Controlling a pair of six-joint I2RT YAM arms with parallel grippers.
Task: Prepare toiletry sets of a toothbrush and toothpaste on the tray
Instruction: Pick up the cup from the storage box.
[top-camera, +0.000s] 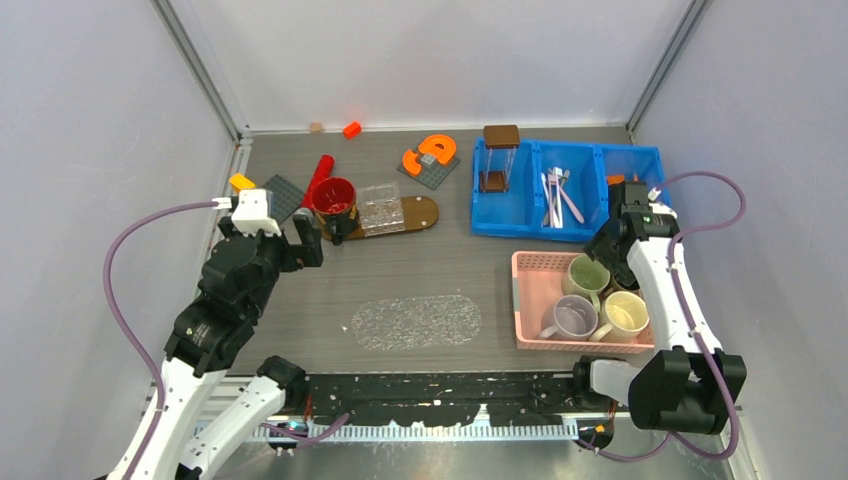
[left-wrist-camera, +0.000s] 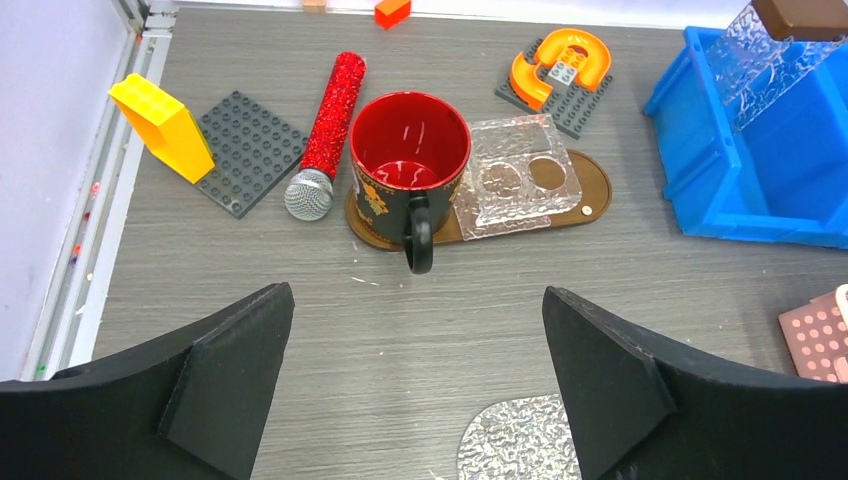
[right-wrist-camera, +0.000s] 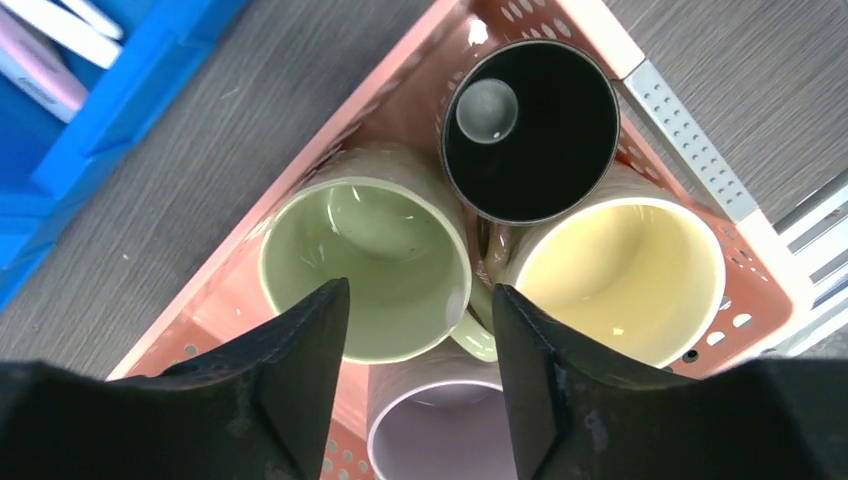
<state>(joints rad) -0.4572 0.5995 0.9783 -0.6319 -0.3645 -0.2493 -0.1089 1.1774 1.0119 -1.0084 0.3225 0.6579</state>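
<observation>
Several white and pale pink toothbrushes (top-camera: 555, 195) lie in the middle compartment of the blue bin (top-camera: 530, 228); their ends also show in the right wrist view (right-wrist-camera: 45, 60). A bit of orange, perhaps toothpaste (top-camera: 614, 180), shows in the bin's right compartment, mostly hidden by my right arm. The brown oval tray (top-camera: 425, 210) carries a clear plastic insert (left-wrist-camera: 515, 175) and a red mug (left-wrist-camera: 408, 150). My left gripper (left-wrist-camera: 416, 293) is open and empty, just in front of the mug's handle. My right gripper (right-wrist-camera: 418, 290) is open and empty over a green mug (right-wrist-camera: 375, 240).
A pink basket (top-camera: 530, 300) holds several mugs. A clear box with a brown lid (top-camera: 498, 160) stands in the bin's left compartment. A red glitter microphone (left-wrist-camera: 335, 100), yellow block (left-wrist-camera: 165, 125), grey baseplate (left-wrist-camera: 250, 150), orange C-shaped block (left-wrist-camera: 560, 60) and silver textured mat (top-camera: 415, 322) lie around.
</observation>
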